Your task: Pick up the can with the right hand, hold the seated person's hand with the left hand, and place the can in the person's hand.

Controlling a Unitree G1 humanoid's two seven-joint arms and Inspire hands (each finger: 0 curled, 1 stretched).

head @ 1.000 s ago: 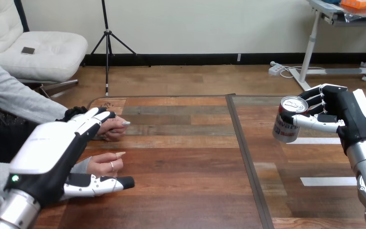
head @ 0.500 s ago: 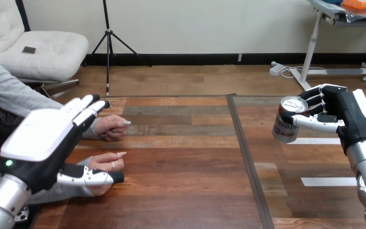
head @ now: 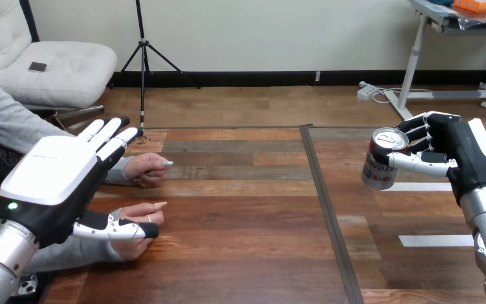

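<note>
a: head view, entry one: left hand [head: 50,183]. state?
b: released, fingers straight and fanned. drawn back toward the left edge in the last second. thumb over the person's nearer hand [head: 140,216], not curled round it. hold not yet made.
a: entry two: can [head: 383,159]?
b: grasped upright in right hand [head: 449,155], above the bench [head: 247,253] at its right side. unmoved, well apart from the person.
a: in the way?
b: person's farther hand [head: 149,170] just beyond the nearer. tape strips [head: 435,240] flat, likely harmless.
</note>
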